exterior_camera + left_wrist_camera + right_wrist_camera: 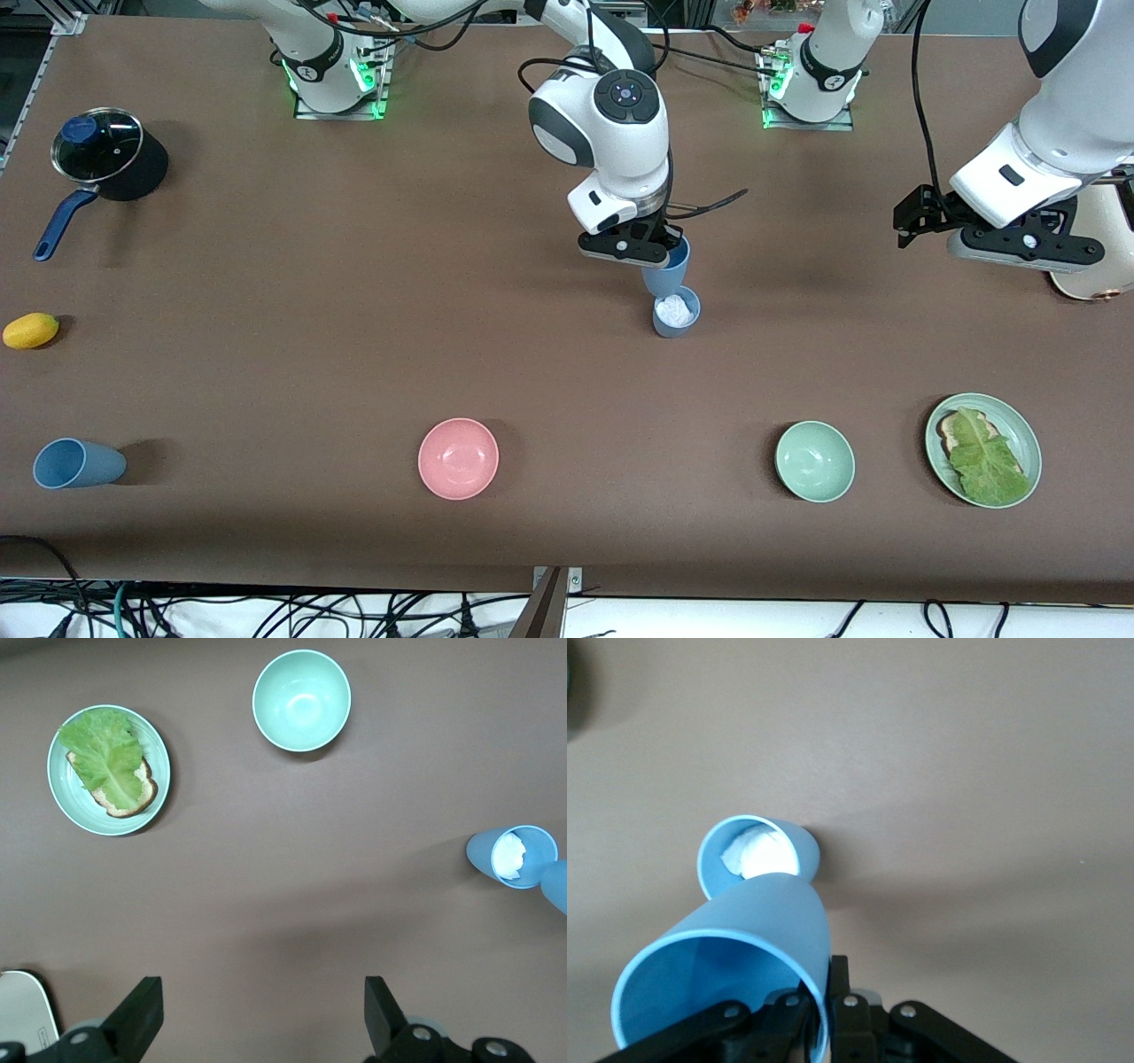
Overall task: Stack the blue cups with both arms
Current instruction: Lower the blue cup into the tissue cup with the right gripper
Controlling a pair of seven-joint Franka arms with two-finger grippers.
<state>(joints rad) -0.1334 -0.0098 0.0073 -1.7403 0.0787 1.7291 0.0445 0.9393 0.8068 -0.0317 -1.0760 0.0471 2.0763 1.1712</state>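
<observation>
Mid-table in the front view: right gripper [653, 251] clamped on the rim of a blue cup [666, 270] held over an upright second cup [677, 313] with white stuff inside; third cup [76, 463] lying near the right arm's end of the table. Left gripper [1010, 237] waiting aloft at its own end.

Left wrist view: fingers [143, 1005] spread wide over bare table [292, 868], green bowl [301, 700] and lettuce plate [108, 769] below.

Right wrist view: fingers [804, 1008] pinching the held cup's wall.

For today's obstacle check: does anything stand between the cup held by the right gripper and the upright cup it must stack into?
The held cup in the right gripper hangs over the standing cup. No object separates them, but white crumpled material sits inside it.
</observation>
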